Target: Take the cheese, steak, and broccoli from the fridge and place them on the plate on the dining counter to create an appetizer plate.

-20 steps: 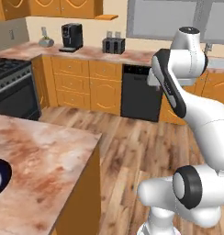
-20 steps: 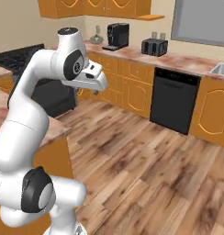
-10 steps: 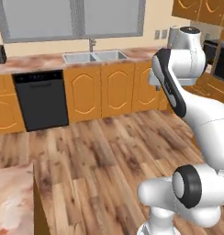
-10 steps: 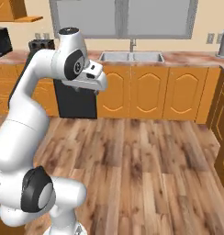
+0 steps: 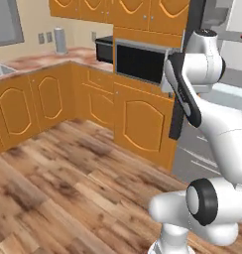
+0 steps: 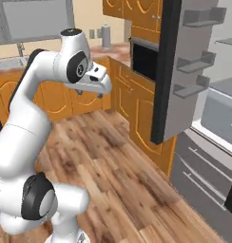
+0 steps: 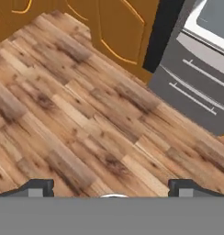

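Presently the end effector (image 7: 112, 187) is released and empty, its fingertips (image 7: 36, 187) spread wide above bare wooden floor (image 7: 77, 119). At right the fridge (image 6: 184, 71) stands open, door (image 6: 163, 71) swung out, evidently for access. Cheese, steak and broccoli cannot be made out.

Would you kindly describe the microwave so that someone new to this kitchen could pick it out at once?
Start at the open fridge with its tall dark grey door. Just beyond that door, set into the orange cabinets above a cupboard door, sits the microwave. Its wide black window sets it apart from the orange panelled fronts around it.
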Tool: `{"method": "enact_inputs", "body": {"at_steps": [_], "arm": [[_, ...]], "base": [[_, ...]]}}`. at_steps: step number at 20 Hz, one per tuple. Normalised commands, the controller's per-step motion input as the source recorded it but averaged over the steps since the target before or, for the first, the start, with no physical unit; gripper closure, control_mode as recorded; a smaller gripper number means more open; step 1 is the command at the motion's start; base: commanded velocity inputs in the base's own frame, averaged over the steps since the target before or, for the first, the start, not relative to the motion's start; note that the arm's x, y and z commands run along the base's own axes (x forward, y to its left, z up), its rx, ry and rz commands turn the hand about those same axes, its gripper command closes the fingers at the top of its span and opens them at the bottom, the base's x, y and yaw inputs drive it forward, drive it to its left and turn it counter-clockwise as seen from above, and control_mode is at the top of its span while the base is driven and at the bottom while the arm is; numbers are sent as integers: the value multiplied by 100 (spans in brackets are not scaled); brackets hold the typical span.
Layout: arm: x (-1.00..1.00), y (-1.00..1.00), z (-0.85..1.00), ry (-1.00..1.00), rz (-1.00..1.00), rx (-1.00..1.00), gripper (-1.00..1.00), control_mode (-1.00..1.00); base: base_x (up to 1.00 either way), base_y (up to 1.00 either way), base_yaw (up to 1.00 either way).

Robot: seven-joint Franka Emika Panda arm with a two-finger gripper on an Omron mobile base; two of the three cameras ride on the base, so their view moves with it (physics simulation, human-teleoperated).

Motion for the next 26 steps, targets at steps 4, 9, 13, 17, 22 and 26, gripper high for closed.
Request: {"method": "enact_inputs", "body": {"at_steps": [4, 9, 13, 17, 22, 26], "arm": [[0, 0, 0, 0, 0, 0, -100, 100], [0, 0, 0, 0, 0, 0, -100, 100], [0, 0, 0, 0, 0, 0, -100, 100], [0, 0, 0, 0, 0, 0, -100, 100], [0, 0, 0, 0, 0, 0, -100, 100], [0, 0, 0, 0, 0, 0, -100, 100]], "base": [[-42, 0, -87], [-6, 7, -79], [56, 40, -50], [75, 63, -24], [81, 55, -13], [97, 6, -11]]}}
